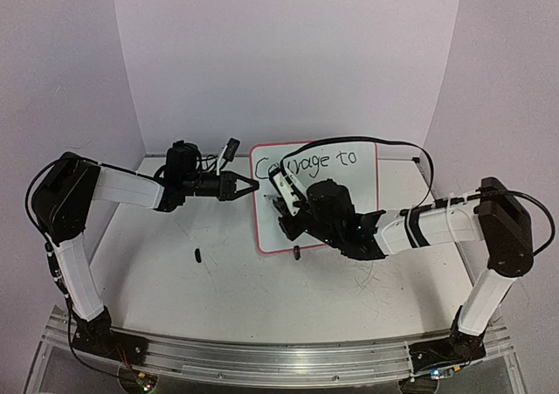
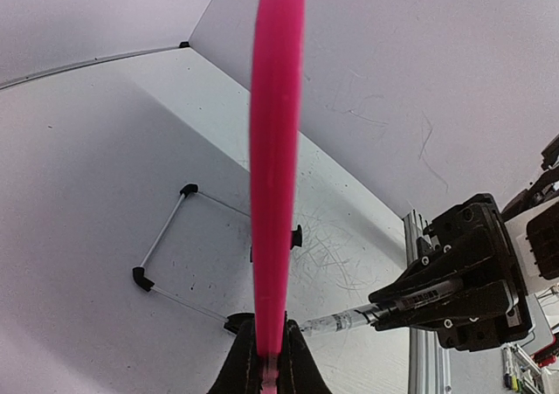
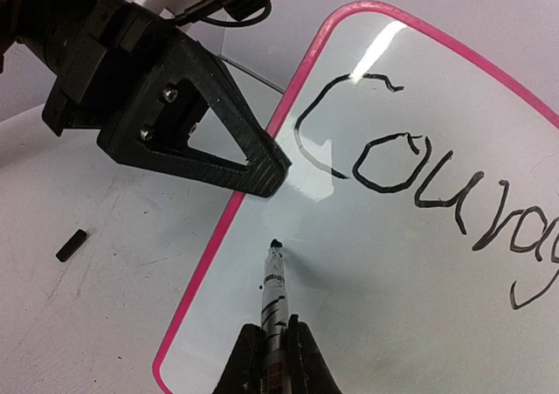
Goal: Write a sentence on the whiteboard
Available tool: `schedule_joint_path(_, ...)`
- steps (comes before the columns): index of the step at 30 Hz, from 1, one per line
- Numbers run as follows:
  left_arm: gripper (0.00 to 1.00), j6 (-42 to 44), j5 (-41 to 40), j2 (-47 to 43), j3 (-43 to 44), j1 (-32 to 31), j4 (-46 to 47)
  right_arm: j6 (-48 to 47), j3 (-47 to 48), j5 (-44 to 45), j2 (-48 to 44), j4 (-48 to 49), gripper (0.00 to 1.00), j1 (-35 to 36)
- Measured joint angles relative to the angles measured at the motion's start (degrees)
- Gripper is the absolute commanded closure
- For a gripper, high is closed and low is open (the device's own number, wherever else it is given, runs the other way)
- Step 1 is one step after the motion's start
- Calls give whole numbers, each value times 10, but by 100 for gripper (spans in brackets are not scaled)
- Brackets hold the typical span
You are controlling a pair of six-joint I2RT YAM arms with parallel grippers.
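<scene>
The whiteboard [image 1: 354, 197], glossy white in a pink frame, stands tilted on the table with "Courage to" written along its top. My left gripper [image 1: 251, 186] is shut on its left edge; in the left wrist view the pink frame [image 2: 275, 149] runs up from between the closed jaws [image 2: 269, 359]. My right gripper [image 1: 284, 206] is shut on a marker [image 3: 273, 293]. The marker's black tip [image 3: 276, 244] rests at the board's surface [image 3: 410, 263], below the "C" and near the left frame. The left gripper's finger [image 3: 218, 141] shows clamped at the board's edge.
A small black cap [image 1: 197, 255] lies on the table left of the board, seen too in the right wrist view [image 3: 72, 245]. A black clip foot [image 1: 297, 252] sits at the board's lower edge. A thin wire stand [image 2: 166, 228] lies behind the board. A black cable [image 1: 384, 146] loops over the top.
</scene>
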Motion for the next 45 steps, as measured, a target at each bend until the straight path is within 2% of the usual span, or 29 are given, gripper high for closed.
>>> schedule_joint_path(33, 100, 1, -1, 0, 0, 0, -3, 20, -20, -21, 0, -20, 100, 4)
schedule_joint_path(45, 100, 1, -4, 0, 0, 0, -3, 28, -45, 24, -12, -4, 100, 6)
